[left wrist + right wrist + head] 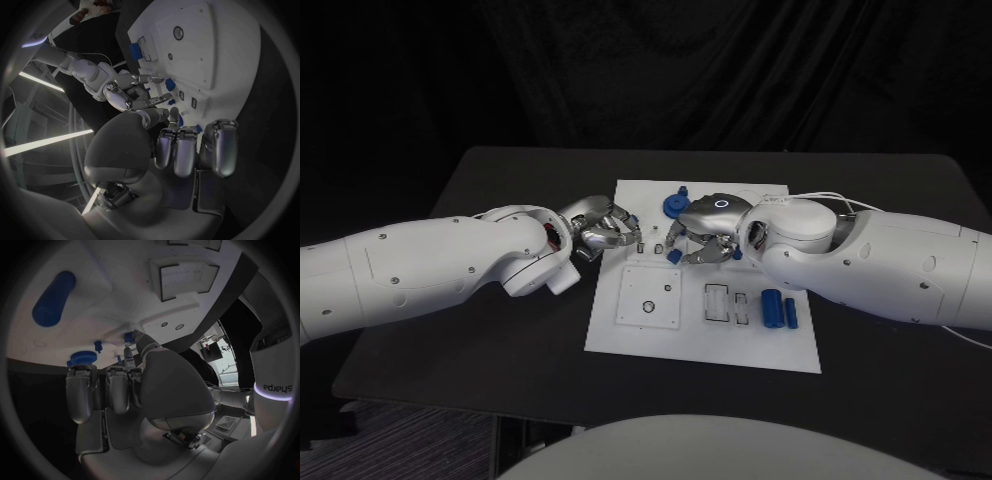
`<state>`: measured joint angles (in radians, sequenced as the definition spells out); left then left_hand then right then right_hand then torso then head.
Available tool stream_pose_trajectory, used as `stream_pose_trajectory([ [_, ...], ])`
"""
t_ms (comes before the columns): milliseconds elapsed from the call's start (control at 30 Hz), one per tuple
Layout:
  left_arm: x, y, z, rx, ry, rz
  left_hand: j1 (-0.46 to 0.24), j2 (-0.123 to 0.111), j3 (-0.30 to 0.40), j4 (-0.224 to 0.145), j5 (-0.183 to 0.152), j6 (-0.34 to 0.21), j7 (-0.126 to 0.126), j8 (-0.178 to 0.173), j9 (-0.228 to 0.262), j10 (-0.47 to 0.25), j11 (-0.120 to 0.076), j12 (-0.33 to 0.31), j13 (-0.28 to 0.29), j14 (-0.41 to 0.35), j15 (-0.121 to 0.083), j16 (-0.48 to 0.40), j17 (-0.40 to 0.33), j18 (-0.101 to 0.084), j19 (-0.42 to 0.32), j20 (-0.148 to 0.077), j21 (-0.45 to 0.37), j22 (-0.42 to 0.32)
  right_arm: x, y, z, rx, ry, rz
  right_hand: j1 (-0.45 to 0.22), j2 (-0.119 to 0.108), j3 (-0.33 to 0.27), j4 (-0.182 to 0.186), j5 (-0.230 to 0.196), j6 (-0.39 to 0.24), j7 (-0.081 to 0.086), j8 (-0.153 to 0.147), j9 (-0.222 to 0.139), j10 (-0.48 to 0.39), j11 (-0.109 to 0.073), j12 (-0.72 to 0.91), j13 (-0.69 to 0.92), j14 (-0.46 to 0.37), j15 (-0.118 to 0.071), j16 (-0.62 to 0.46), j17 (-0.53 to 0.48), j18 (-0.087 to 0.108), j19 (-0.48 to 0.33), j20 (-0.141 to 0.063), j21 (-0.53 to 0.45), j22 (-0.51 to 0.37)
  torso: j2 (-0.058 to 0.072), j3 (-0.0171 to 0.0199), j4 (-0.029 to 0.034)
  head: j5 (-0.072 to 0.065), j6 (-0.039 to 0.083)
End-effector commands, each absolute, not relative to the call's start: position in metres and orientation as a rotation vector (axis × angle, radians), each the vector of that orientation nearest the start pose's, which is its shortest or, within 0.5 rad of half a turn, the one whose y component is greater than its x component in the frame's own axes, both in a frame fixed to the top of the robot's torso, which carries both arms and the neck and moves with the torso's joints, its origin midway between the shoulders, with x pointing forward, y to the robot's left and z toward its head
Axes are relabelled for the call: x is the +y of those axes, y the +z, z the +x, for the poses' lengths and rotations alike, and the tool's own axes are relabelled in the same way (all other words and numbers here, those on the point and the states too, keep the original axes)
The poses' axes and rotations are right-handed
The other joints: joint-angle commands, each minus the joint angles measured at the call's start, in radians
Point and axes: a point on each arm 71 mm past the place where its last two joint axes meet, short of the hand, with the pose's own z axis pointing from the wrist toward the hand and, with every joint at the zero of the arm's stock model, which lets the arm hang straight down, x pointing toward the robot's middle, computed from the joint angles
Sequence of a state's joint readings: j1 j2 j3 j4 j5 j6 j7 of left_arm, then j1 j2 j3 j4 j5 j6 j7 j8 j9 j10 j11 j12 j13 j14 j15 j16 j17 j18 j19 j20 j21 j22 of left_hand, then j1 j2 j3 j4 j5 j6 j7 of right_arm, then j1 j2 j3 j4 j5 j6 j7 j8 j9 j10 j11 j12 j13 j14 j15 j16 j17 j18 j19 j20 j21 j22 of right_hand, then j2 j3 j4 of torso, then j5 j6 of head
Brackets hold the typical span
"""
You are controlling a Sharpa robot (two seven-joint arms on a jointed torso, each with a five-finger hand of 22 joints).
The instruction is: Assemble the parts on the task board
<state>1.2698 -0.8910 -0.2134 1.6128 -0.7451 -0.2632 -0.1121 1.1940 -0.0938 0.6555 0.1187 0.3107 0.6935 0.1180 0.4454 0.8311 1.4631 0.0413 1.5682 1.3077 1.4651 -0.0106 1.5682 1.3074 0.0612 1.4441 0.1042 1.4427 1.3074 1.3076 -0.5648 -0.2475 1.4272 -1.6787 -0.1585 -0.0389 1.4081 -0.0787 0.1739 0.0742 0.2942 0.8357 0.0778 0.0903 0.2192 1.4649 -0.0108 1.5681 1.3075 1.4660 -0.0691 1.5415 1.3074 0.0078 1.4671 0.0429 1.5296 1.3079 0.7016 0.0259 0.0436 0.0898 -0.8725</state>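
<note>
Both hands met over the board's (733, 350) far half. The left hand (606, 228) hovered with fingers curled, its grasp unclear. The right hand (704, 238) touched a small blue part (675, 256), grip uncertain. Two blue cylinders (780, 309) lay on the board's near right.

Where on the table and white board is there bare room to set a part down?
Free: black table along the task board's near edge, and the board's near strip. Crowded: the board's middle, where left hand and right hand meet, and beside the blue cylinders.
</note>
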Motion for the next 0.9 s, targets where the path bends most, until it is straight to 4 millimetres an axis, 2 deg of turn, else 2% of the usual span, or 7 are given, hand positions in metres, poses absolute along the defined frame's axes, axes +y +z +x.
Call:
stream_pose_trajectory([
  [33, 0.2046, -0.2238, 0.4528, 2.028, -0.938, -0.461, -0.004, 0.005, -0.004, -0.004, 0.005, 0.007, 0.002, 0.007, -0.002, 0.108, 0.001, 0.003, 0.263, 0.106, 0.002, 0.003, 0.263, -0.012, -0.008, -0.001, -0.007, 0.148, -0.0828, -0.2191, 0.4722, 1.711, 0.649, -0.733, 0.0, 0.009, 0.001, -0.004, 0.006, 0.007, 0.0, 0.004, 0.002, 0.106, -0.005, 0.003, 0.263, 0.093, -0.008, 0.001, 0.209, 0.005, 0.081, -0.009, -0.004, 0.246, 0.0, -0.0012, 0.0007, -0.003, 0.0],
  [367, 0.2047, -0.2258, 0.4524, 2.035, -0.936, -0.462, -0.004, 0.006, -0.005, -0.005, 0.007, 0.008, 0.001, 0.008, -0.003, 0.108, 0.001, 0.003, 0.263, 0.106, 0.001, 0.003, 0.263, -0.011, -0.01, -0.002, -0.009, 0.146, -0.0839, -0.2261, 0.4738, 1.701, 0.654, -0.715, -0.01, 0.018, 0.005, -0.004, 0.01, 0.038, 0.003, 0.022, 0.027, 0.106, -0.003, 0.003, 0.263, 0.093, -0.007, 0.0, 0.207, 0.006, 0.08, -0.008, -0.007, 0.245, -0.001, -0.0014, 0.0001, 0.002, 0.0],
  [433, 0.2046, -0.2262, 0.4523, 2.036, -0.936, -0.462, -0.004, 0.006, -0.005, -0.005, 0.007, 0.008, 0.001, 0.008, -0.003, 0.108, 0.001, 0.003, 0.263, 0.106, 0.001, 0.003, 0.263, -0.011, -0.01, -0.002, -0.009, 0.146, -0.0835, -0.2262, 0.4739, 1.691, 0.661, -0.712, -0.015, 0.025, 0.008, -0.003, 0.019, 0.056, 0.003, 0.034, 0.043, 0.106, -0.003, 0.003, 0.263, 0.092, -0.006, -0.001, 0.206, 0.006, 0.08, -0.008, -0.007, 0.245, -0.001, -0.0011, -0.0012, 0.004, 0.0],
  [567, 0.2044, -0.227, 0.4521, 2.04, -0.935, -0.463, -0.003, 0.007, -0.005, -0.006, 0.009, 0.008, 0.001, 0.009, -0.004, 0.108, 0.001, 0.003, 0.263, 0.106, 0.001, 0.003, 0.263, -0.011, -0.01, -0.002, -0.01, 0.146, -0.0823, -0.2258, 0.4737, 1.675, 0.672, -0.71, -0.021, 0.033, 0.011, -0.005, 0.031, 0.081, 0.0, 0.051, 0.069, 0.106, -0.005, 0.003, 0.263, 0.092, -0.008, 0.0, 0.206, 0.005, 0.08, -0.009, -0.006, 0.245, 0.0, -0.0015, 0.0009, 0.003, 0.0],
  [667, 0.204, -0.2277, 0.4518, 2.043, -0.935, -0.463, -0.003, 0.008, -0.005, -0.007, 0.01, 0.008, 0.001, 0.01, -0.005, 0.108, 0.0, 0.003, 0.263, 0.106, 0.001, 0.003, 0.263, -0.01, -0.013, -0.002, -0.012, 0.144, -0.0813, -0.2249, 0.4733, 1.659, 0.682, -0.706, -0.024, 0.038, 0.011, -0.009, 0.037, 0.098, -0.004, 0.066, 0.093, 0.106, -0.008, 0.003, 0.263, 0.093, -0.01, 0.0, 0.206, 0.005, 0.08, -0.01, -0.006, 0.245, 0.0, -0.0007, 0.0, 0.003, 0.0],
  [900, 0.2037, -0.2291, 0.4513, 2.049, -0.934, -0.463, -0.003, 0.008, -0.005, -0.007, 0.01, 0.009, 0.001, 0.01, -0.005, 0.108, 0.0, 0.003, 0.263, 0.106, 0.001, 0.003, 0.263, -0.01, -0.013, -0.002, -0.013, 0.144, -0.0813, -0.2236, 0.4735, 1.639, 0.687, -0.693, -0.032, 0.049, 0.011, -0.013, 0.052, 0.121, -0.009, 0.092, 0.137, 0.106, -0.013, 0.003, 0.263, 0.092, -0.014, -0.001, 0.205, 0.006, 0.08, -0.014, -0.006, 0.245, 0.0, -0.0017, 0.0014, 0.004, 0.0],
])
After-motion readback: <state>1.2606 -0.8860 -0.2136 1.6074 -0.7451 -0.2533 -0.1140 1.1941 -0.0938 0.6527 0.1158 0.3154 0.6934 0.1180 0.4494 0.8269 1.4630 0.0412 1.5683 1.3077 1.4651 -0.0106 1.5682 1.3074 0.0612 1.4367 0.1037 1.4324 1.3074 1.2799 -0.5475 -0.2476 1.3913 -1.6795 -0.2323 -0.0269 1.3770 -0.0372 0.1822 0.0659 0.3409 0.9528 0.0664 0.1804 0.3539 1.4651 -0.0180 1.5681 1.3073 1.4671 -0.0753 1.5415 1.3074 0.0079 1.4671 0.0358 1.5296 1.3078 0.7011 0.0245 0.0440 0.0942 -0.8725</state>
